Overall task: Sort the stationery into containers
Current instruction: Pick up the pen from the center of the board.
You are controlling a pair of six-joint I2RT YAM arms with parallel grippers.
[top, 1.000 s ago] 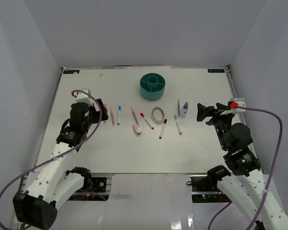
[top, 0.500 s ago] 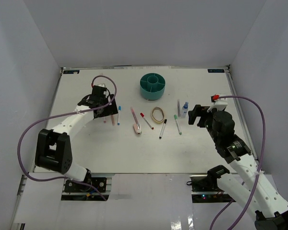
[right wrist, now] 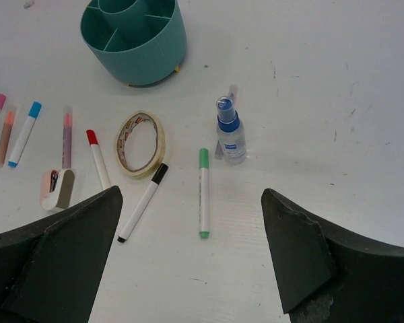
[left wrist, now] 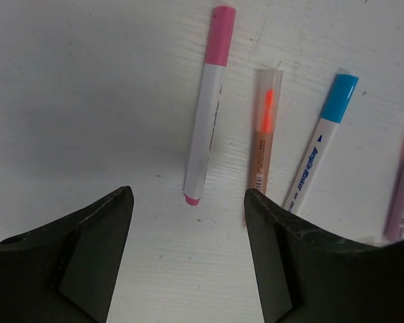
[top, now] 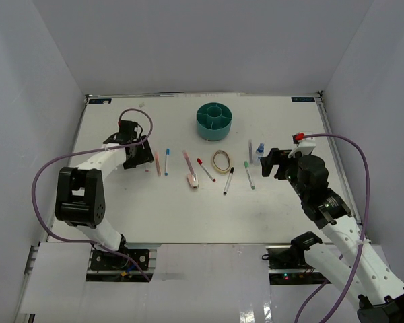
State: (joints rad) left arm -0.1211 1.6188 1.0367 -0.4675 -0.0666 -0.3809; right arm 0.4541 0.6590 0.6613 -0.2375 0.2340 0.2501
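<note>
The teal round organizer [top: 214, 121] stands at the back centre and also shows in the right wrist view [right wrist: 135, 37]. A row of pens lies in front of it. My left gripper [top: 140, 156] is open and empty, low over the table, just short of the pink-capped pen [left wrist: 209, 101]. The orange pen [left wrist: 264, 131] and blue-capped pen [left wrist: 323, 148] lie beside it. My right gripper [top: 273, 163] is open and empty, near the blue-capped bottle [right wrist: 229, 131]. The green pen [right wrist: 203, 192], black pen [right wrist: 143, 200], tan loop [right wrist: 141, 142], red pen [right wrist: 98, 158] and pink eraser [right wrist: 58, 188] lie before it.
A pale purple pen [right wrist: 67, 138] lies left of the red pen. The white table is boxed in by grey walls at the left, right and back [top: 202, 47]. The bottle stands upright close to my right gripper's fingers.
My left arm has stretched out across the table, and its gripper now sits low by the pink pen. My right gripper has moved left and down, closer to the bottle.
</note>
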